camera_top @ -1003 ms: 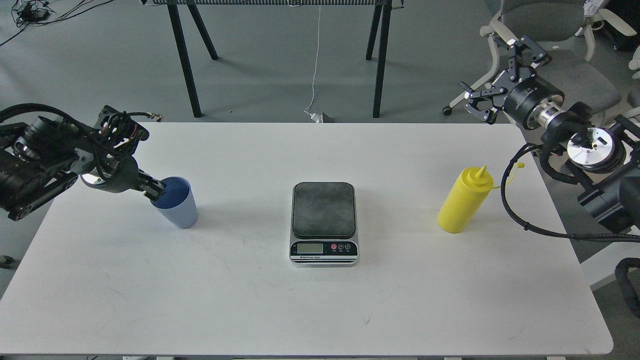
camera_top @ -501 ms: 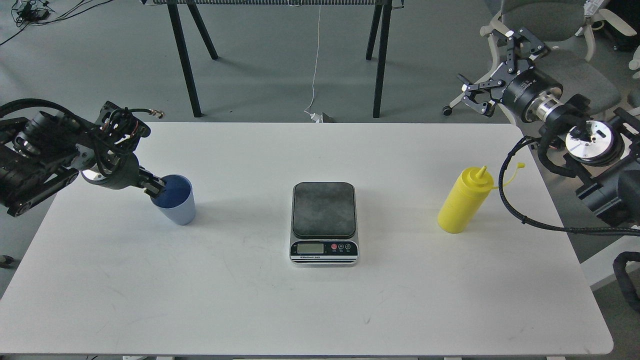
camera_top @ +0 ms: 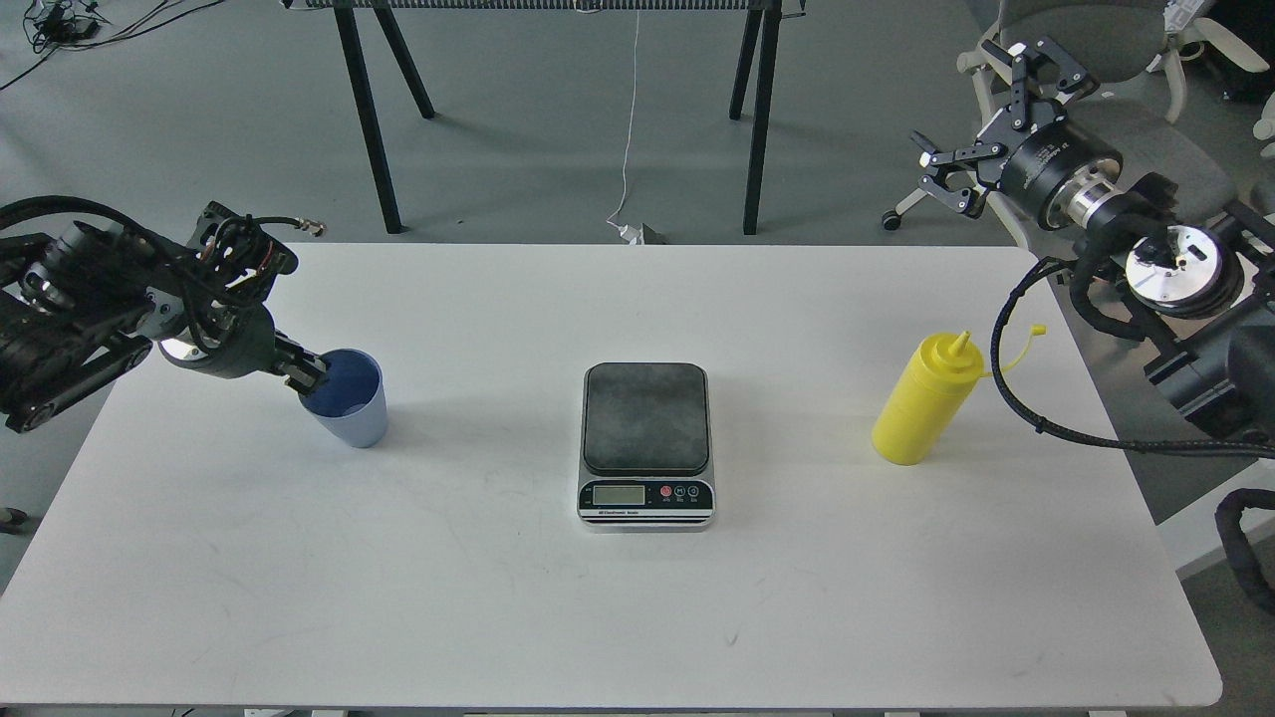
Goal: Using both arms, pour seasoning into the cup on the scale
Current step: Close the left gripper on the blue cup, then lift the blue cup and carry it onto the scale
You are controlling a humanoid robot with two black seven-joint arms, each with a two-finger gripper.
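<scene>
The light blue cup (camera_top: 351, 408) stands on the left of the white table (camera_top: 637, 617), leaning slightly. My left gripper (camera_top: 311, 375) comes in from the left, and its fingers pinch the cup's near-left rim. The scale (camera_top: 645, 443) sits at the table's middle with its dark platform bare. The yellow seasoning bottle (camera_top: 926, 413) stands upright on the right, its cap hanging on a tether. My right gripper (camera_top: 984, 115) is open and empty, raised beyond the table's far right corner, well above and behind the bottle.
Black table legs (camera_top: 371, 119) and a hanging white cable (camera_top: 628, 129) stand behind the table. An office chair (camera_top: 1116, 60) is at the back right, behind my right gripper. My right arm's black cable (camera_top: 1006, 388) loops close to the bottle.
My right gripper has barely moved. My left gripper and the cup have stayed in nearly the same place.
</scene>
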